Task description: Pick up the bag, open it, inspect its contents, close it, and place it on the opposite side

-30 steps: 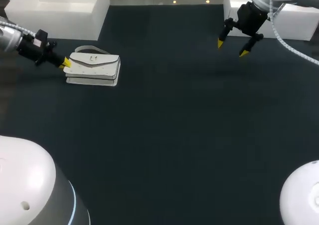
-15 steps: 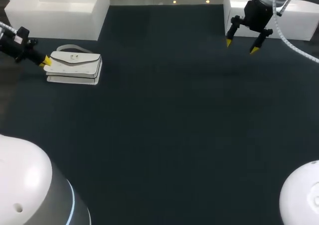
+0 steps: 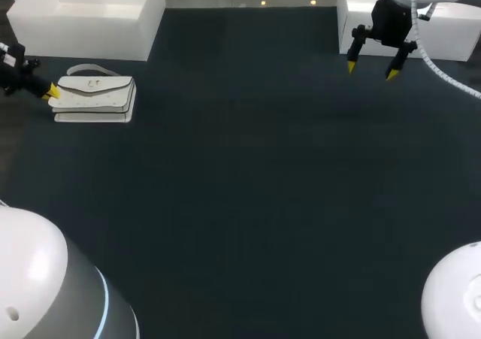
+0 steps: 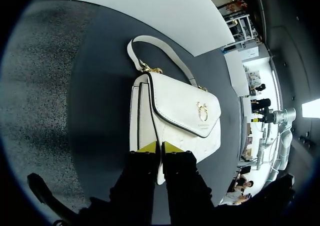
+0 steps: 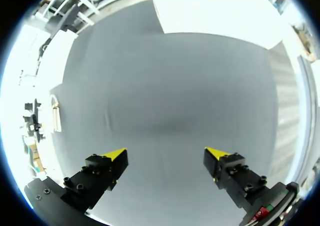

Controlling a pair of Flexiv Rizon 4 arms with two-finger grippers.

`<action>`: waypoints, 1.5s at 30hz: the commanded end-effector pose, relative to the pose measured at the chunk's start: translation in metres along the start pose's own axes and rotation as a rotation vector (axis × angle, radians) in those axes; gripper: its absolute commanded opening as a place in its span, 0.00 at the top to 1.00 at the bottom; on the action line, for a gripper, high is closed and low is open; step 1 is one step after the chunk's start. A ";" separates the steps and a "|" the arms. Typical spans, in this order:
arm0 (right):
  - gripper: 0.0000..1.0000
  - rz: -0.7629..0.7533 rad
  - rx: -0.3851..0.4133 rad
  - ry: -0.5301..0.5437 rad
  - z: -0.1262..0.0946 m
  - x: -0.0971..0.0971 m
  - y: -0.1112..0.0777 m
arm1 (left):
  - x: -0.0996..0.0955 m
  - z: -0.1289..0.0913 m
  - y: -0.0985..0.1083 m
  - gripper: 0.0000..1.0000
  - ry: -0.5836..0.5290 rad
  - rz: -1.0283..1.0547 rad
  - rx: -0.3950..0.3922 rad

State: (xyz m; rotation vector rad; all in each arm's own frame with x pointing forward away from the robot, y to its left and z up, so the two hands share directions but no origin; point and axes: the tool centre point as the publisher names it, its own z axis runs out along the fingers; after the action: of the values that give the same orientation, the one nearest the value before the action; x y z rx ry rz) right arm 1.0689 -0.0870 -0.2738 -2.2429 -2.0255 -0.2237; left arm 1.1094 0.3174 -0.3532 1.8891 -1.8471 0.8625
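A white handbag with a gold clasp and a short handle lies flat on the dark table at the far left. My left gripper is at the bag's left end, shut on its edge. In the left wrist view the two yellow tips pinch the near end of the bag, whose flap is closed and whose handle points away. My right gripper hangs open above the table at the back right, with nothing between its fingers. From there the bag shows small and far off.
A white bin stands just behind the bag at the back left, also in the left wrist view as a white bin. Another white bin stands behind my right gripper. The table's left edge is close to the bag.
My left gripper has slid left across the table, dragging the bag with it. My right gripper has shifted a little to the right and back.
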 end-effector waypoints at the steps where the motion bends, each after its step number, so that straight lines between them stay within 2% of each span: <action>1: 0.00 0.007 -0.004 -0.011 -0.003 0.001 -0.002 | -0.016 -0.009 -0.012 1.00 0.026 -0.004 -0.061; 14: 0.00 0.017 -0.003 -0.031 -0.005 0.002 -0.001 | -0.032 -0.031 -0.023 1.00 0.026 -0.004 -0.058; 22: 0.00 0.021 -0.005 -0.038 -0.005 0.004 -0.003 | -0.040 -0.027 -0.033 1.00 0.019 -0.020 -0.069; 28: 0.00 0.027 -0.004 -0.043 -0.004 0.004 -0.004 | -0.041 -0.023 -0.037 1.00 0.021 -0.021 -0.070; 32: 0.00 0.029 -0.008 -0.047 -0.006 0.003 -0.006 | -0.037 -0.028 -0.041 1.00 0.007 -0.014 -0.059; 33: 0.00 0.030 -0.009 -0.047 -0.006 0.003 -0.006 | -0.036 -0.030 -0.042 0.87 0.007 -0.014 -0.057; 34: 0.00 0.031 -0.010 -0.047 -0.007 0.003 -0.007 | -0.035 -0.032 -0.042 0.63 0.001 -0.014 -0.051; 35: 0.00 0.031 -0.011 -0.047 -0.007 0.003 -0.007 | -0.034 -0.034 -0.043 0.21 -0.011 -0.016 -0.046; 36: 0.00 0.032 -0.012 -0.047 -0.007 0.003 -0.008 | -0.031 -0.036 -0.043 0.00 -0.023 -0.016 -0.041; 42: 0.00 0.027 -0.015 -0.046 -0.008 0.004 -0.011 | -0.015 -0.058 -0.035 0.00 -0.117 0.001 -0.002; 45: 0.00 0.022 -0.017 -0.047 -0.010 0.005 -0.013 | -0.003 -0.069 -0.026 0.00 -0.210 -0.015 0.022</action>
State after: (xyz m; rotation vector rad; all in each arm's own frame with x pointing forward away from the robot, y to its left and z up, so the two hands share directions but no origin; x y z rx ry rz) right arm 1.0601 -0.0836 -0.2652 -2.2926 -2.0253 -0.1842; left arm 1.1327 0.3717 -0.3233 2.0402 -1.8955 0.8871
